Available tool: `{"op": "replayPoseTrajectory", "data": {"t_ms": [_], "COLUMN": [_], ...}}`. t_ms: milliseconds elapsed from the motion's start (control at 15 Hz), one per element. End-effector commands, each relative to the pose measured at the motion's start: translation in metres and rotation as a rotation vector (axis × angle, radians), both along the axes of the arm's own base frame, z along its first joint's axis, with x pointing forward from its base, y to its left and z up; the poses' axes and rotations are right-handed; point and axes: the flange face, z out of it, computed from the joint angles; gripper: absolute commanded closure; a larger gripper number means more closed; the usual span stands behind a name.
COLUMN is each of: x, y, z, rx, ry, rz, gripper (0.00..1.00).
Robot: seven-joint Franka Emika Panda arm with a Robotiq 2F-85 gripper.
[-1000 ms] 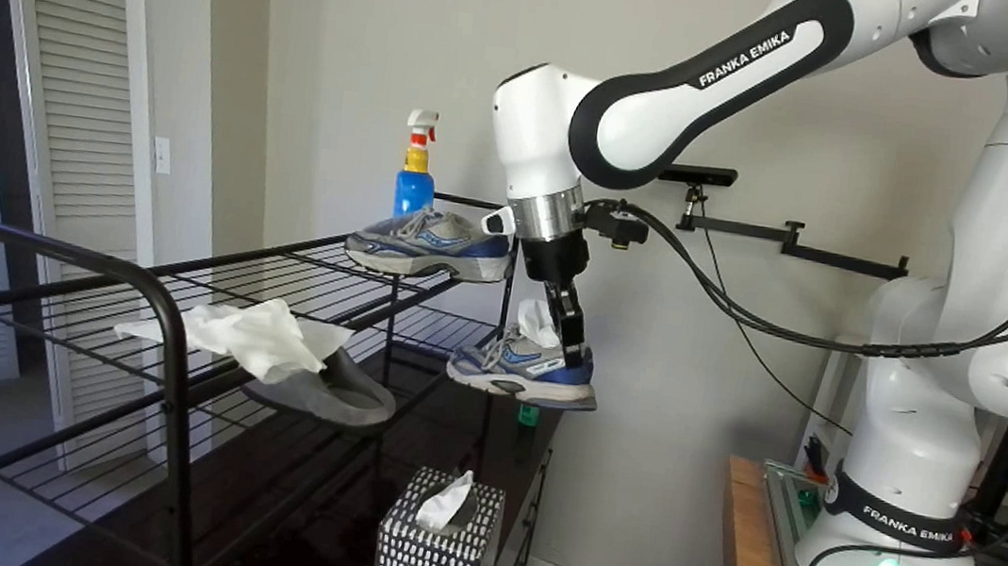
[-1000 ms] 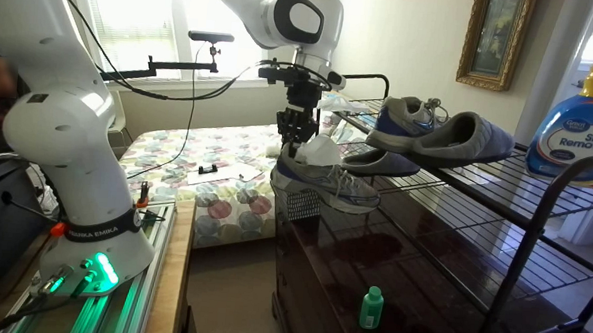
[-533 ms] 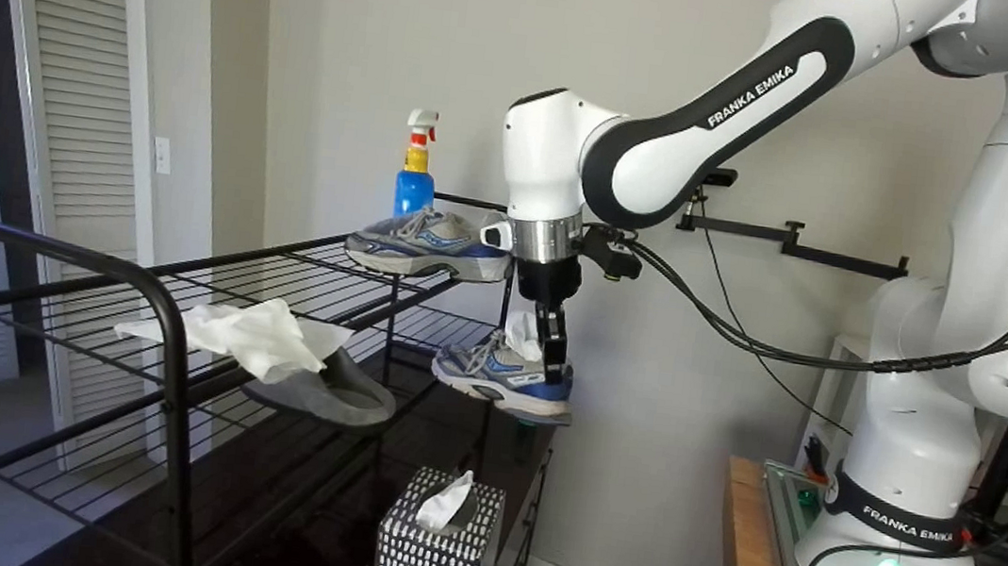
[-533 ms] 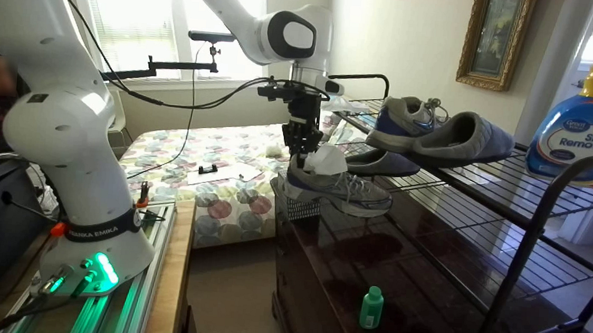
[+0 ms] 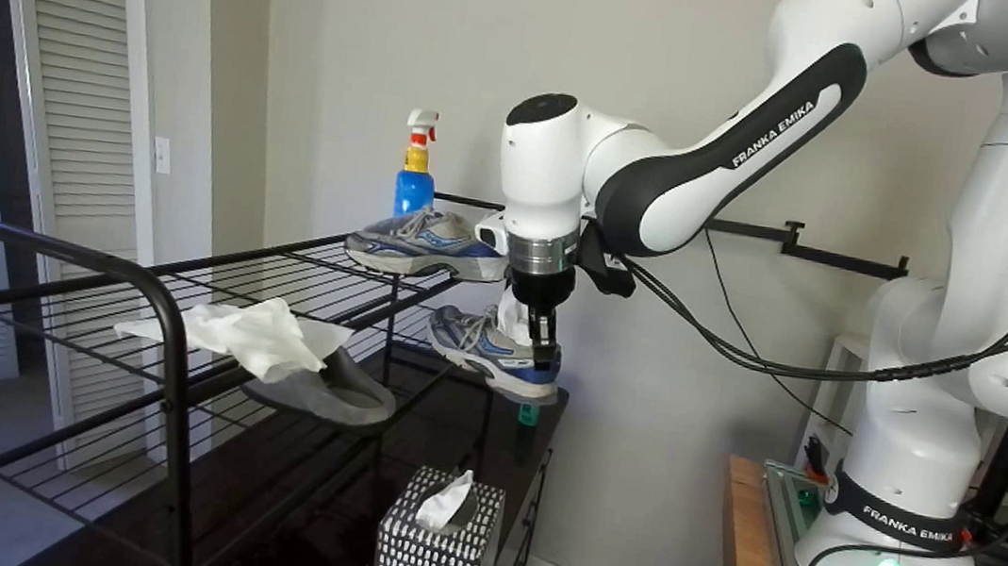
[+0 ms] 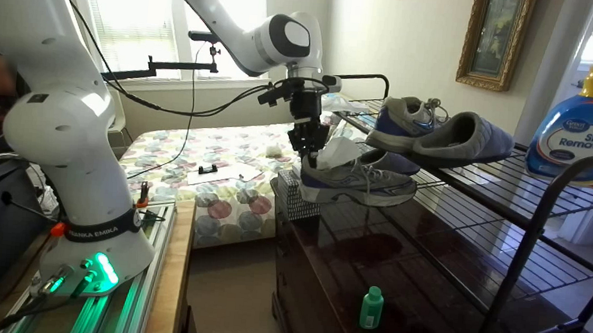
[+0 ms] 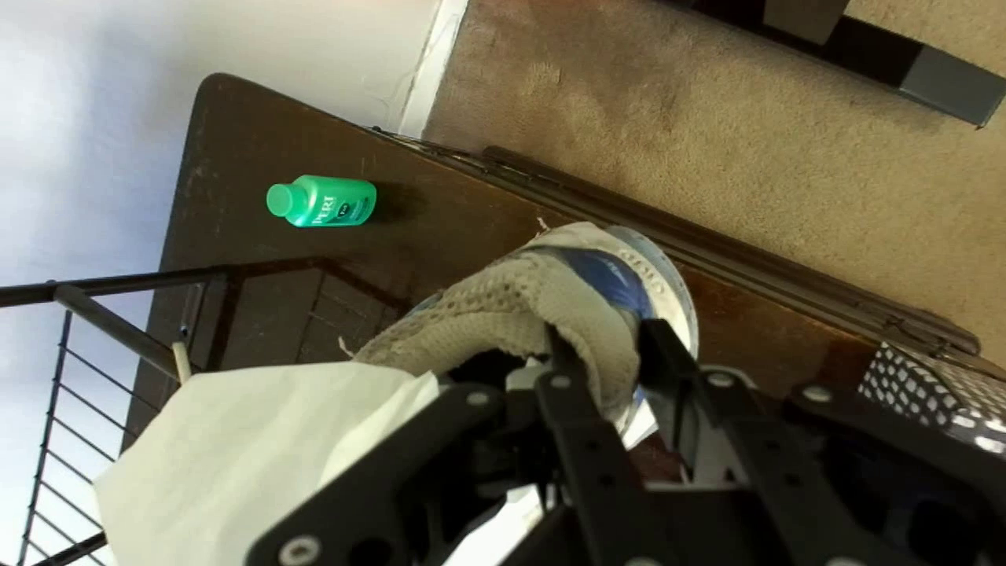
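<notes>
Exterior view: gripper (image 5: 543, 361) pinching sneaker (image 5: 487, 352) by heel, mid-frame, near black rack (image 5: 53, 244); wide swing could knock toe against rack. Exterior view: white paper (image 6: 341, 153) poking from sneaker, centre; tilting might spill it. Wrist view: fingers (image 7: 583, 424) astride heel, lower centre; soft fabric could slip.

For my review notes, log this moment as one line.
hand: closed on sneaker at heel | sneaker: held above dresser | opening: white tissue sticking out | rack: other sneaker on top
</notes>
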Motion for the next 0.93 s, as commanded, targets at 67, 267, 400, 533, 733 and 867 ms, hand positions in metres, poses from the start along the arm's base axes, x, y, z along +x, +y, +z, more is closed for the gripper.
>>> {"op": "replayPoseTrajectory", "data": {"t_ms": [67, 267, 400, 533, 733, 867], "x": [0.008, 0.004, 0.004, 0.008, 0.016, 0.020], "y": [0.008, 0.008, 0.006, 0.018, 0.037, 0.048], "z": [0.007, 0.001, 0.000, -0.003, -0.012, -0.017], "rx": [0.048, 0.029, 0.012, -0.022, -0.082, -0.142], "ry": [-0.045, -0.030, -0.039, -0.029, -0.003, -0.008], "rz": [0.024, 0.021, 0.015, 0.097, 0.187, 0.218], "gripper": [0.94, 0.75, 0.94, 0.94, 0.94, 0.94]}}
